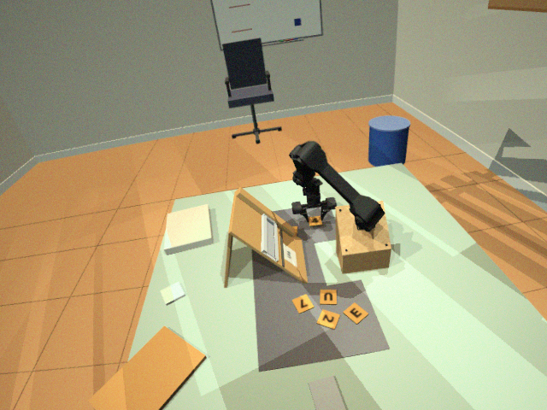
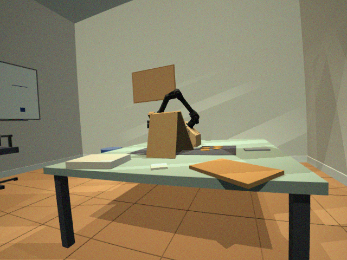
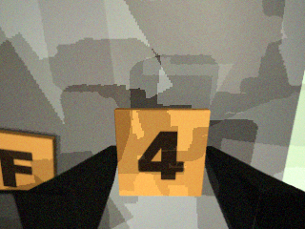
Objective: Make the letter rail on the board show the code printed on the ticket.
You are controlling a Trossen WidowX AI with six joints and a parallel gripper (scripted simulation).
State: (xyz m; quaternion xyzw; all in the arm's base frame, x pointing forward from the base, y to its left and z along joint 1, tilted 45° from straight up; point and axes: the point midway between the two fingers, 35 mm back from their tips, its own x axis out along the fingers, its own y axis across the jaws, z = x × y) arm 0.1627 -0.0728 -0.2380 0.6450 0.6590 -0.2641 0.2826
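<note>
My gripper is shut on the orange 4 tile, gripping its two sides; whether the tile is clear of the mat cannot be told. An F tile lies beside the left finger. Loose tiles marked 7, U, 2 and what looks like E lie on the dark mat. The sloping board carries the pale rail and the ticket. The ticket's print is too small to read. The rail shows no tile I can make out.
The arm's wooden base block stands across from the board. A cream slab and a small pale pad lie behind the board. An orange panel overhangs the counter edge. A grey strip lies beyond the mat.
</note>
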